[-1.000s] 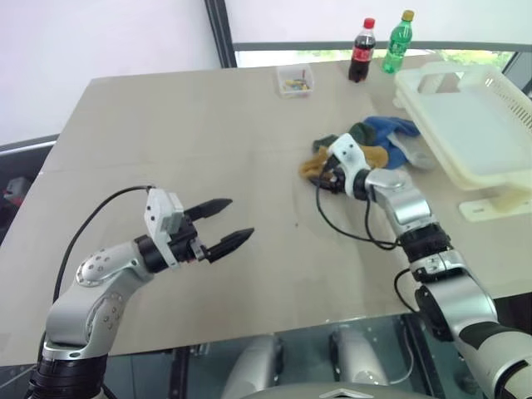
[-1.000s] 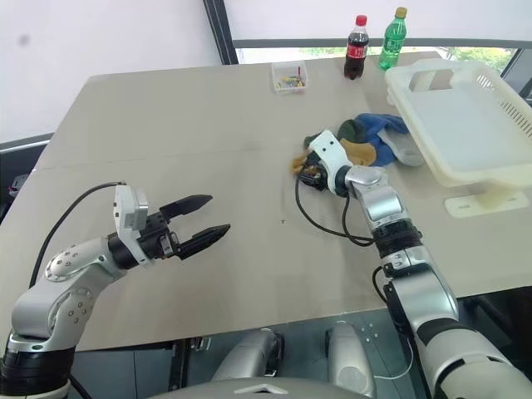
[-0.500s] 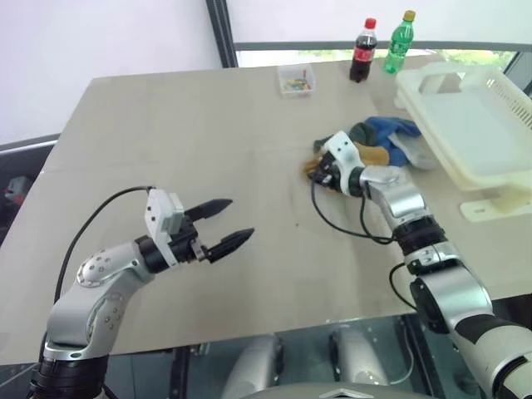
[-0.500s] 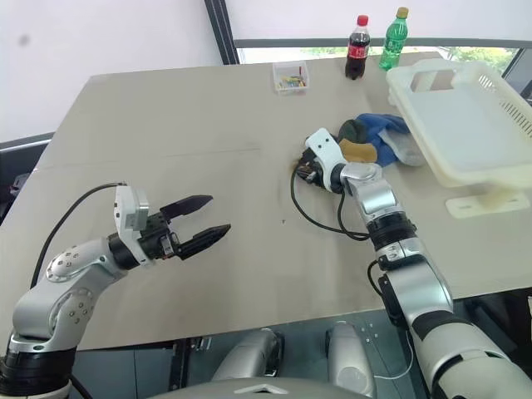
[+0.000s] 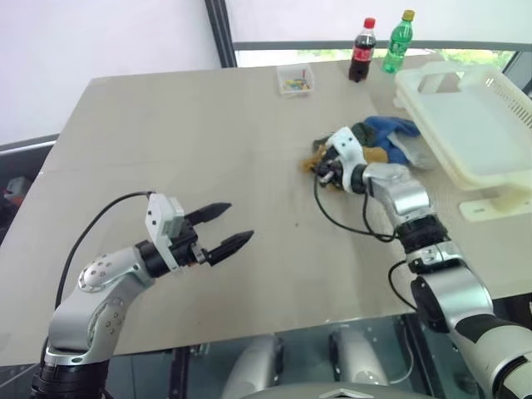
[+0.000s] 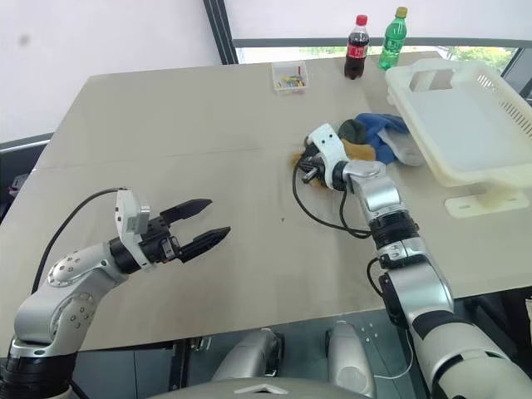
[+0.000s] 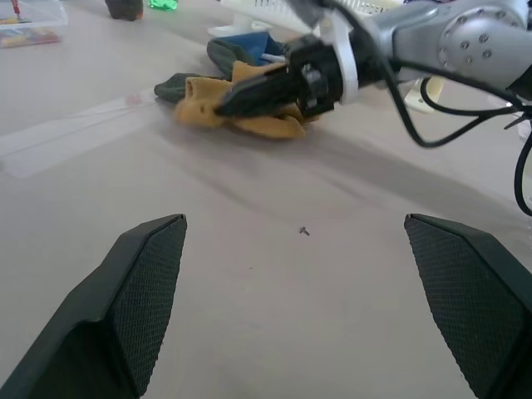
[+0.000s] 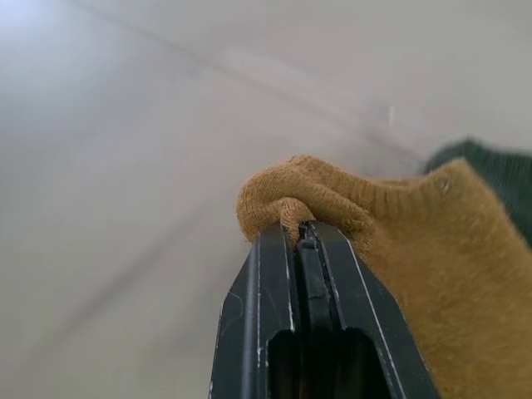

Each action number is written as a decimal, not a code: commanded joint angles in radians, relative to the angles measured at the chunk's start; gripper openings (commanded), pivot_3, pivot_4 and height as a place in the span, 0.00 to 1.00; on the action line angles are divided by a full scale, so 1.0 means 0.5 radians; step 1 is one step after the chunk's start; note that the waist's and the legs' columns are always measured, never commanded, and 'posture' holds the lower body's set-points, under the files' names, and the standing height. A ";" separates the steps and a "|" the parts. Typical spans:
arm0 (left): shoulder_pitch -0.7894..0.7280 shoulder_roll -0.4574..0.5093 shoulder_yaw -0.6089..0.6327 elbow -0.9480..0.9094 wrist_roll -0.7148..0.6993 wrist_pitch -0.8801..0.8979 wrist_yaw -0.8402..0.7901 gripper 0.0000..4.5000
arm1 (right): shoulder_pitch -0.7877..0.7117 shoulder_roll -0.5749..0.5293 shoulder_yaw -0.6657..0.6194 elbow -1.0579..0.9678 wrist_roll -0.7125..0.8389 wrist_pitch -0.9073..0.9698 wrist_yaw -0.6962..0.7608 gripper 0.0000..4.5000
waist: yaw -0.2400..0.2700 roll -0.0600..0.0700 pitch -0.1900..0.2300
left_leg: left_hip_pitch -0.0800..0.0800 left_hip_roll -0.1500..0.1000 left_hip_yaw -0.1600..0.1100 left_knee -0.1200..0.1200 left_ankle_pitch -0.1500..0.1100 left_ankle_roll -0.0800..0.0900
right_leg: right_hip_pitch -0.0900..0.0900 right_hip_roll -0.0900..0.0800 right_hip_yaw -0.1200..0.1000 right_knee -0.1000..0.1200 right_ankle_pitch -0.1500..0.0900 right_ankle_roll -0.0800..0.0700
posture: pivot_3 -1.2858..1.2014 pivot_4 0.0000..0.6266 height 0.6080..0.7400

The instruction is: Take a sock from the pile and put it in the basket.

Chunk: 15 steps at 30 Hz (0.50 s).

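The right gripper (image 8: 303, 237) is closed on a fold of the yellow sock (image 8: 416, 249), pinching it between the two black fingers at the near edge of the pile (image 5: 378, 145). The rest of this sock lies on the table (image 5: 208, 133), touching the dark green sock (image 7: 224, 54) and the blue one (image 5: 391, 129). The basket (image 5: 470, 133) stands just beside the pile, on the robot's right, with its rim higher than the table.

To do this step well, I think the arm should lift straight up first, until the sock hangs free and does not drag its neighbours. Then it can carry the sock over the rim and open only above the inside.

The left gripper (image 5: 224, 229) hovers above bare table, well apart from the pile, with its fingers wide open and nothing between them.
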 commanded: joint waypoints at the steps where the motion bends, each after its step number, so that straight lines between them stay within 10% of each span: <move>1: -0.024 0.005 0.017 -0.067 -0.015 -0.039 -0.017 1.00 | 0.136 -0.045 0.044 -0.471 0.119 0.243 0.085 0.02 | 0.008 0.000 0.000 | 0.000 0.000 0.000 -0.001 0.000 0.000 | 0.000 0.000 0.000 -0.001 0.000 0.000 | 0.52 0.24 1.00; 15: -0.168 -0.006 -0.065 0.046 0.017 -0.031 -0.067 1.00 | 0.507 -0.010 0.206 -1.028 0.277 0.557 0.020 0.02 | 0.020 0.000 0.000 | -0.001 0.000 -0.001 -0.001 0.000 0.000 | -0.001 0.000 0.000 -0.002 0.000 0.000 | 0.52 0.24 1.00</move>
